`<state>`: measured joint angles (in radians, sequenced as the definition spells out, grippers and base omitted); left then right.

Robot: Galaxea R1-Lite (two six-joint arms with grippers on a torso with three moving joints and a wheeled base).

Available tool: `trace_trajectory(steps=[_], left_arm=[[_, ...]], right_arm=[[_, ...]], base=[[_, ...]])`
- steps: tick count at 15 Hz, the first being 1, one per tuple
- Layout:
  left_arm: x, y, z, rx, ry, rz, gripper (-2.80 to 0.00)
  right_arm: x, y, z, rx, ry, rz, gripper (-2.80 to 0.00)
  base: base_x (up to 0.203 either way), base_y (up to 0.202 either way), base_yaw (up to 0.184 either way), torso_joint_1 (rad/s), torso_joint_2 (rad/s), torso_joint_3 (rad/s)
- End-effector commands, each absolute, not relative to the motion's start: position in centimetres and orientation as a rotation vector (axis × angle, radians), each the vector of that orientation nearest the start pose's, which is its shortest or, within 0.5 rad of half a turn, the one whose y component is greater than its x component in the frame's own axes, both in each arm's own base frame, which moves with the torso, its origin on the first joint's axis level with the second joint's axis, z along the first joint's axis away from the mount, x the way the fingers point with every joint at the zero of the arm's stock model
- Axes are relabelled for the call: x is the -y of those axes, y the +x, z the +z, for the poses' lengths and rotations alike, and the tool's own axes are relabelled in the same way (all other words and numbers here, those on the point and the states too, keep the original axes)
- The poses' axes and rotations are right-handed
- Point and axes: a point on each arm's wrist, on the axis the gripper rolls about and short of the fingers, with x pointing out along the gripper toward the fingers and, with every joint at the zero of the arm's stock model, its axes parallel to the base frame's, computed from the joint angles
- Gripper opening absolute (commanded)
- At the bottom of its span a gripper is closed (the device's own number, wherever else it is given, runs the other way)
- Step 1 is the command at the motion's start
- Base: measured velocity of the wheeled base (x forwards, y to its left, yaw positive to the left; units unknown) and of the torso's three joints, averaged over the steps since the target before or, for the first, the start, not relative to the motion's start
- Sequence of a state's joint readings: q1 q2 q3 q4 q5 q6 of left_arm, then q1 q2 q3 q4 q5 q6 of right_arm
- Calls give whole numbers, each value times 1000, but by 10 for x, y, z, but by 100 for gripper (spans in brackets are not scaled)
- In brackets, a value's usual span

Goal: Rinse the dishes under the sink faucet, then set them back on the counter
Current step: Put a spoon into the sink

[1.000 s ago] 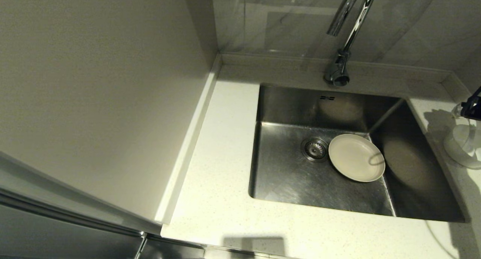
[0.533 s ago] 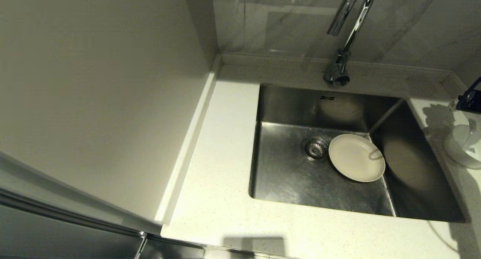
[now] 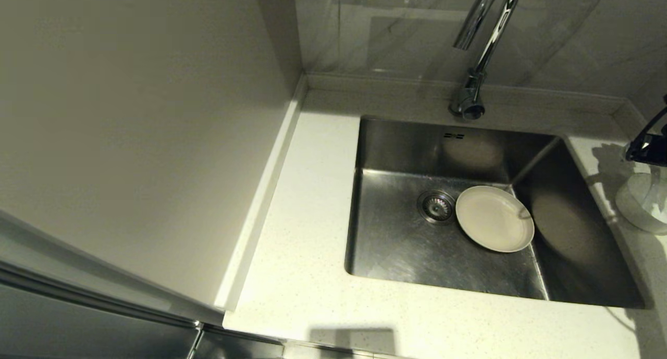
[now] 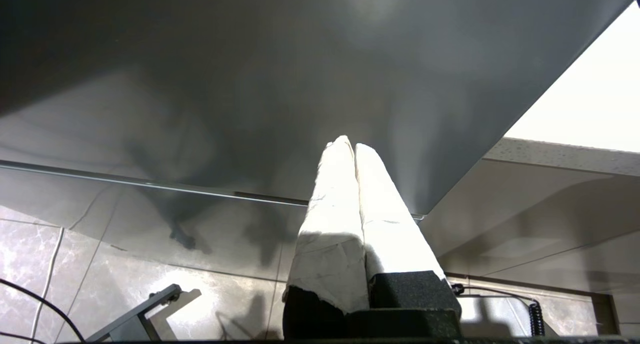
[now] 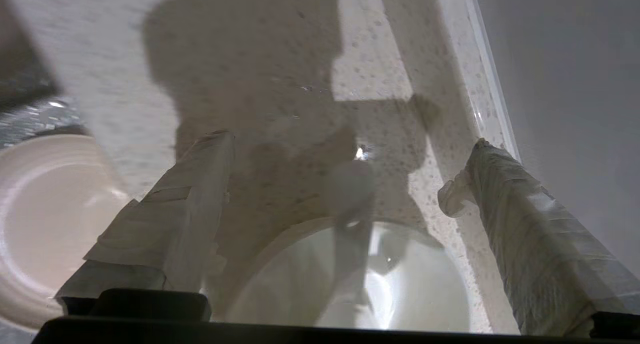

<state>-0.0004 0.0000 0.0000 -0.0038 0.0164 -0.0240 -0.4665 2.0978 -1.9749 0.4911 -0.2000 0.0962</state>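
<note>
- So the plate (image 3: 494,218) is lying flat on the floor of the sink (image 3: 406,244), just to the right of the round drain strainer (image 3: 436,206) and close against the basin's right wall. It isn't on the counter (image 3: 307,202), so I'd count that one as not finished. Can't tell from here whether it has had its rinse.
- The bowl (image 3: 643,205) sits on the counter at the far right, past the sink's right edge. In the right wrist view the spoon (image 5: 352,224) shows inside it, handle leaning up over the rim. My guess is these two still have to go to the sink, though nothing shows whether they're wet.
- The faucet (image 3: 477,51) stands at the far side of the sink, spout arching out over the basin. I can't make out any water running.
- The right gripper (image 5: 350,184) hangs right over the bowl with its taped fingers (image 5: 190,204) spread wide apart, nothing between them and not touching the bowl as far as I can see. The head view only catches a dark bit of it at the right edge.
- The left gripper (image 4: 350,149) is parked off the counter, fingers pressed together, holding nothing.
- What's left, by my read: rinse the bowl and spoon and put them back, and get the plate out of the sink, under the tap if it hasn't been, and onto the counter.
</note>
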Motion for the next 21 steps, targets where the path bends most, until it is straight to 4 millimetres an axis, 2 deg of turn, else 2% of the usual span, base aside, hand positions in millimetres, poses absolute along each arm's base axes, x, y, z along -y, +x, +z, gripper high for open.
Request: trace_trajectory(steps=[1,8,9,21], left_arm=[[0,-23,76,8,-25,17,-280],[0,-23,76,8,-25,17,-280],[0,-23,76,8,-25,17,-280],[0,-23,76,8,-25,17,-280]], right_arm=[[199,374,243,-617,181,-688,0],[201,374,241,-623,176,-688,0],[201,374,241,-623,176,-688,-280],[199,371,246,-611,174,-690,-280]], base=[[0,0,0,0,0,0],[0,0,0,0,0,0],[0,0,0,0,0,0],[0,0,0,0,0,0]])
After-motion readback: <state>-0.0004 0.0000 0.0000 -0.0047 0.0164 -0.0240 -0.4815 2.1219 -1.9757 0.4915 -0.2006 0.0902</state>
